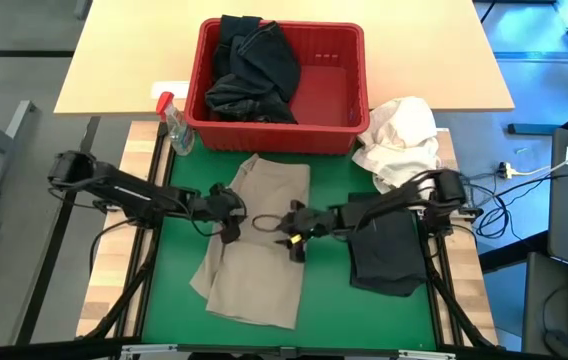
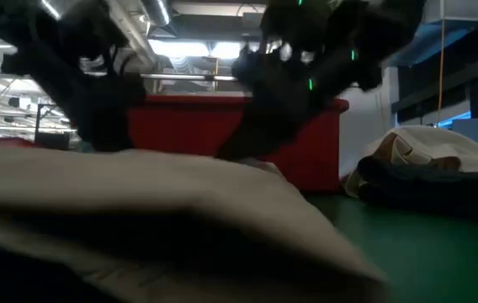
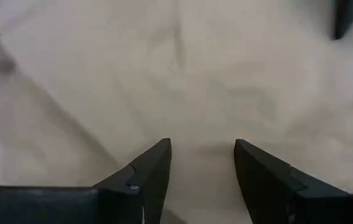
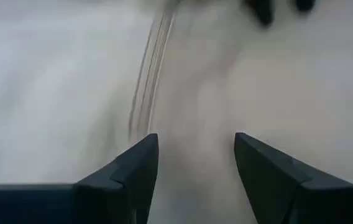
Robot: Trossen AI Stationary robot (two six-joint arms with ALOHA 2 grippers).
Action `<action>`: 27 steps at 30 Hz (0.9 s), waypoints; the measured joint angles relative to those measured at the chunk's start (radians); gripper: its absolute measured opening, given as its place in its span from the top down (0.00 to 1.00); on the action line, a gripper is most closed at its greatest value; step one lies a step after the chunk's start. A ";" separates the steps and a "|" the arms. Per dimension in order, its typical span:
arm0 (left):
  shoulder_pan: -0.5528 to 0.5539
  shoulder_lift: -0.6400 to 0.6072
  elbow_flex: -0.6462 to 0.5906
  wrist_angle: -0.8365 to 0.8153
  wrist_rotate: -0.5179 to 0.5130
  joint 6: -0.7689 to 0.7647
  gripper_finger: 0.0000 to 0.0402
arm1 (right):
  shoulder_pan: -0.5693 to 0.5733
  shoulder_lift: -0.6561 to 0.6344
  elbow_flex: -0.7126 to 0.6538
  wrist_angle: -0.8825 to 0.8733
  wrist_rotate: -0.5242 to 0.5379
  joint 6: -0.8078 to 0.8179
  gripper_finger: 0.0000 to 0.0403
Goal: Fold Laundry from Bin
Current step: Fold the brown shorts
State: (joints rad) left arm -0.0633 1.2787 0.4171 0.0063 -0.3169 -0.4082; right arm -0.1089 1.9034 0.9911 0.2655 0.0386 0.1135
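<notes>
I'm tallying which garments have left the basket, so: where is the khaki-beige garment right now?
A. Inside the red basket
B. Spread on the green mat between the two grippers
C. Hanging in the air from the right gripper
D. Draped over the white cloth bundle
B: the khaki-beige garment lies flat on the green mat, with the left gripper and right gripper over it, outside the red basket.

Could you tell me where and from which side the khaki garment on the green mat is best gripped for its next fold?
Probably at its near corners, coming straight down. The khaki garment lies flat and lengthwise toward the red bin, so only edges offer a pinch. The left tool and right tool hang open over its middle, where the cloth lies smooth.
</notes>
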 joint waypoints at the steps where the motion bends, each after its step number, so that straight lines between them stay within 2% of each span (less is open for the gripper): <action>1: 0.007 0.015 -0.008 -0.004 -0.001 -0.010 0.57 | -0.001 0.026 0.000 0.003 0.002 0.000 0.48; 5: 0.035 0.058 -0.028 -0.007 -0.024 -0.056 0.57 | -0.012 0.065 0.002 -0.056 0.018 0.002 0.48; 9: 0.054 0.071 -0.022 -0.014 -0.029 -0.063 0.57 | -0.033 0.039 0.004 -0.128 0.022 -0.034 0.48; 16: 0.057 -0.039 0.121 -0.039 0.068 -0.042 0.57 | -0.091 -0.148 0.032 -0.443 0.021 -0.223 0.48; 19: 0.055 -0.089 0.165 -0.062 0.062 -0.004 0.57 | -0.112 -0.241 0.029 -0.559 0.001 -0.272 0.48; 22: 0.075 -0.130 0.166 -0.130 -0.001 -0.017 0.57 | -0.116 -0.304 0.029 -0.563 -0.005 -0.242 0.48; 24: 0.113 -0.131 0.159 -0.211 -0.006 -0.067 0.57 | -0.114 -0.318 0.030 -0.520 -0.006 -0.202 0.48; 27: 0.192 -0.126 0.133 -0.215 0.074 -0.144 0.57 | -0.104 -0.312 0.027 -0.473 -0.024 -0.147 0.48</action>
State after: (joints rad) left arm 0.1284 1.1531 0.5497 -0.2091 -0.2430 -0.5517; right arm -0.2128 1.5911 1.0183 -0.2071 0.0150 -0.0335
